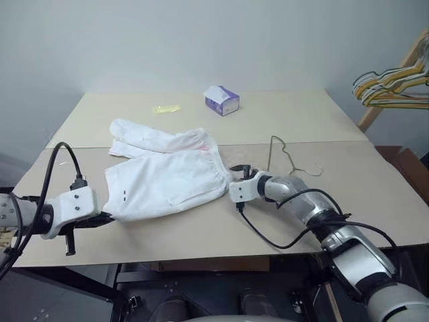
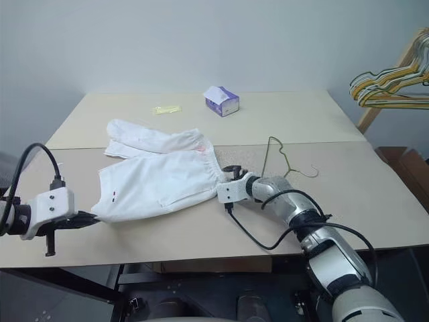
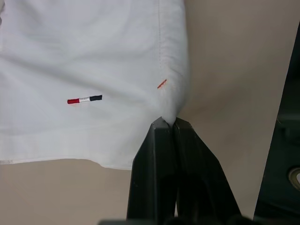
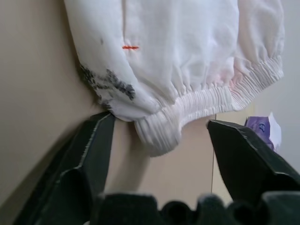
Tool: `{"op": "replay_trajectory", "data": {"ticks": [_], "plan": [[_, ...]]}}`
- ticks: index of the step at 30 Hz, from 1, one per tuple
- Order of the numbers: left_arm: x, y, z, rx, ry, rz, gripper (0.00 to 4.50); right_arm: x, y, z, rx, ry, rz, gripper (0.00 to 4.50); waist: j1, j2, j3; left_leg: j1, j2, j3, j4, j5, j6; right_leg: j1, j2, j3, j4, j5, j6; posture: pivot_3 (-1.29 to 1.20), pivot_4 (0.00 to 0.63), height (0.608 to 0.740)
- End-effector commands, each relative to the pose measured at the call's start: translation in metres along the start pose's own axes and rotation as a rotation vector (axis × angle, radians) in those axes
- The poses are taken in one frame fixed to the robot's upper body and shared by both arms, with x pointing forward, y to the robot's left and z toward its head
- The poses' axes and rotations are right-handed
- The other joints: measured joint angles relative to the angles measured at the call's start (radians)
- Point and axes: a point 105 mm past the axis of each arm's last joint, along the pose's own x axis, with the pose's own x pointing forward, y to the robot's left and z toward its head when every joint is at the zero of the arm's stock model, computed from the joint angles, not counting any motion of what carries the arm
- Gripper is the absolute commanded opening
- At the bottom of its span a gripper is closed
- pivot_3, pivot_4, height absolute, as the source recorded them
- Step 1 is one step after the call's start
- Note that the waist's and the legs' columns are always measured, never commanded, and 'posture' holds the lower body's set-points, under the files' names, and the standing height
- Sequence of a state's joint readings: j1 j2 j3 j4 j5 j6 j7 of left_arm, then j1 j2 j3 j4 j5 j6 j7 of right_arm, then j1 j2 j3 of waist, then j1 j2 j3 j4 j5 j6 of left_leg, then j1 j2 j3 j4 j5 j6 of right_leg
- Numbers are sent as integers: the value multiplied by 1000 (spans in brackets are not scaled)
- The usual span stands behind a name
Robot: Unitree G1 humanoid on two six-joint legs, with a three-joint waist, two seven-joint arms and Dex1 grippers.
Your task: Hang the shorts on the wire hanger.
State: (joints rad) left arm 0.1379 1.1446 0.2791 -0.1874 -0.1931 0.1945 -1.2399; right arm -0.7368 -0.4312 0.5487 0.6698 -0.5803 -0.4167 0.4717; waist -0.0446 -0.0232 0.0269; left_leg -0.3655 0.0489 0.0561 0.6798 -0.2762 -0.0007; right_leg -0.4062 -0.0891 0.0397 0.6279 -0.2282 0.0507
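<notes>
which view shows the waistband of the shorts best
The right wrist view: the gathered waistband sits close up between the open right claw. Both eye views show it small beside that claw; the left wrist view shows the hem pinched.

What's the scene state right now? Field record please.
shorts: white, flat on table, waistband toward the right gripper
left gripper: shut on shorts at a hem corner
right gripper: open, waistband end between its fingers, not yet clamped
wire hanger: on table, beside the waistband, untouched
tissue box: far side of table
spare hangers: on rack, far right
</notes>
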Motion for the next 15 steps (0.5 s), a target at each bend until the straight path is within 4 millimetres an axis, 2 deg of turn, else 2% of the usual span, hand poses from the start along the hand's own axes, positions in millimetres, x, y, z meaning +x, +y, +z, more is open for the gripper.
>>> {"op": "replay_trajectory", "data": {"ticks": [1, 7, 8, 12, 15], "plan": [[-9, 6, 8, 40, -1, 33, 0, 2, -11, 7, -26, -39, -25, 2499, 2, 0, 0, 0, 0, 0, 0, 0, 0, 0, 0, 0, 0, 0, 0, 101, 0, 740], [-6, 4, 6, 30, -5, 31, 0, 4, -10, 5, -26, -42, -23, 257, 2, 0, 0, 0, 0, 0, 0, 0, 0, 0, 0, 0, 0, 0, 0, 99, 0, 740], [-6, 4, 5, 29, -3, 33, 0, 4, -10, 5, -24, -42, -23, 43, 2, 0, 0, 0, 0, 0, 0, 0, 0, 0, 0, 0, 1, 0, 0, 99, 0, 740], [-3, 5, 0, 24, 5, 35, 0, -1, -14, 4, -33, -38, -37, 43, 2, 0, 0, 0, 0, 0, 0, 0, 0, 0, 0, 0, 1, 0, 0, 93, 0, 740], [0, 5, -8, 36, 47, 35, 0, -17, -20, 4, -92, -29, -46, 43, 4, 0, 0, 0, 0, 0, 0, 0, 0, 0, 0, 0, 1, 0, 0, 93, 0, 740]]}}
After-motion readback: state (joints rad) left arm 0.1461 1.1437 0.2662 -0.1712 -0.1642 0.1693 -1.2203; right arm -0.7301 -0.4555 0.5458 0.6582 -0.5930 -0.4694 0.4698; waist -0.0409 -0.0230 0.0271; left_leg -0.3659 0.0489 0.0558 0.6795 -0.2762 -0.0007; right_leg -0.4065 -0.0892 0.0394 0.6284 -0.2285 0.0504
